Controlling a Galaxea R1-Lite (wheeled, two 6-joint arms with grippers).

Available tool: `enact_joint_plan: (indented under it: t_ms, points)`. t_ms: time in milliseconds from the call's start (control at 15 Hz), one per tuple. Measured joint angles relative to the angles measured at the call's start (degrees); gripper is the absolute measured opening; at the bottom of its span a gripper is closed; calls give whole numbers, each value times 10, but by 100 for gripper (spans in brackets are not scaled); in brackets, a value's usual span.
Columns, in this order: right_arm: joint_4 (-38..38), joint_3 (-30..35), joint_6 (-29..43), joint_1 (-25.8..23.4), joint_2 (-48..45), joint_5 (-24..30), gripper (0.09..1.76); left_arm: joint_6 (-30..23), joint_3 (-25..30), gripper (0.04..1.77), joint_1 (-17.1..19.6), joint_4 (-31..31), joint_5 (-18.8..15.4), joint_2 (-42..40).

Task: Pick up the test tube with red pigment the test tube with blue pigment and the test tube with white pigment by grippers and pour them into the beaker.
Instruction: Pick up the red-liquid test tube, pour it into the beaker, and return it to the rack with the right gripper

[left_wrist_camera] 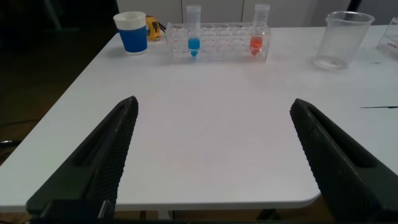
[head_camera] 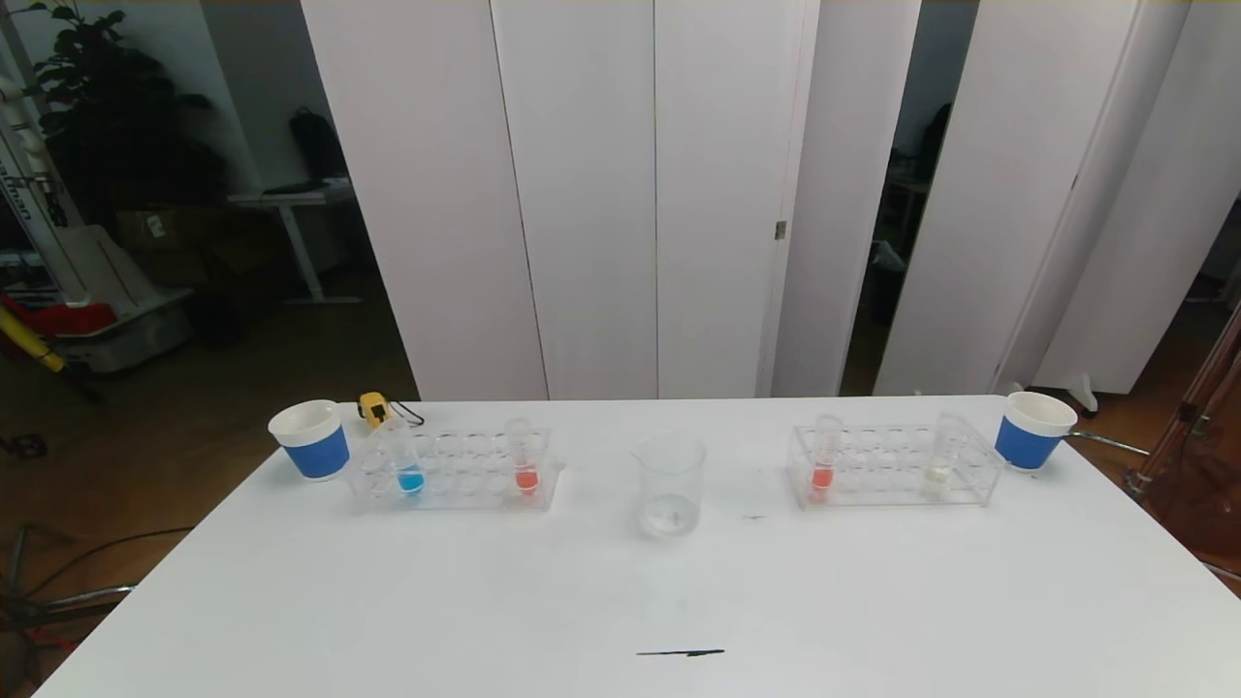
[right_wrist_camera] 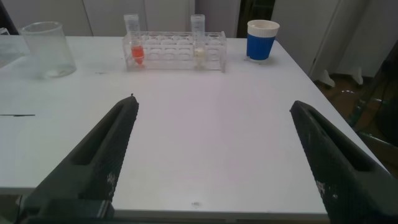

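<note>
Two paper cups (head_camera: 312, 439) (head_camera: 1034, 429) flank two clear racks (head_camera: 456, 472) (head_camera: 897, 465).

Wide bare white table (head_camera: 601, 601) in front, with glassware lined up along its far side.
The near half lies open for passing. Across the far side stand a blue paper cup (head_camera: 310, 438), a clear rack (head_camera: 456, 472) holding two tubes, the beaker (head_camera: 669, 483) at centre, a second rack (head_camera: 897, 465) and another cup (head_camera: 1034, 428). Open gaps flank the beaker.

no readable text, label or number anywhere.
</note>
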Motion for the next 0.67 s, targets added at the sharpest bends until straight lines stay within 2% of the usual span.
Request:
enact_joint_plan:
  t_ms: [667]
  points:
    - [0, 0, 0, 0, 0, 0, 175, 0, 0, 175, 0, 0, 0, 0]
